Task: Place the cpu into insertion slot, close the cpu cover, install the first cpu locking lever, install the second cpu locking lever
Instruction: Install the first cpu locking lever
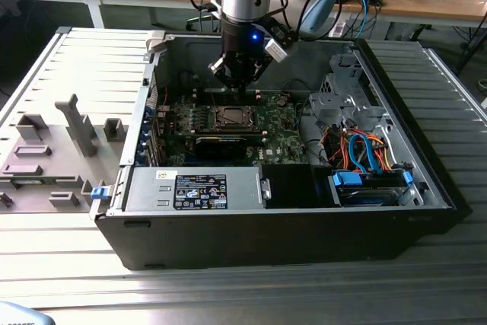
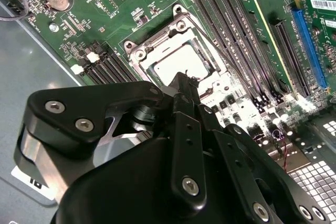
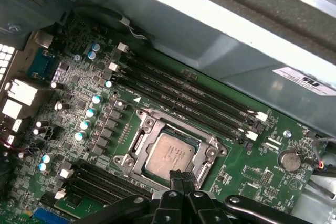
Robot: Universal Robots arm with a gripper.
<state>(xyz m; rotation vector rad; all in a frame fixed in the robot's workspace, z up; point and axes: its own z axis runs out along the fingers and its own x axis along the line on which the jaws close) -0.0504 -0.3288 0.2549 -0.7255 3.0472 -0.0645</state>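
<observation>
Cpu (image 3: 169, 156) in insertion slot (image 3: 137, 141), under claw (image 3: 181, 178)

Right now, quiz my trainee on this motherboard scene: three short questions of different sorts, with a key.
1. True or false: the cpu already lies in the insertion slot.
2. What does the claw hover over? A) the coin battery B) the cpu C) the blue cables
3. Fill in: the metal frame around the cpu sits on a ____ circuit board.

Key: 1 true; 2 B; 3 green.
</observation>
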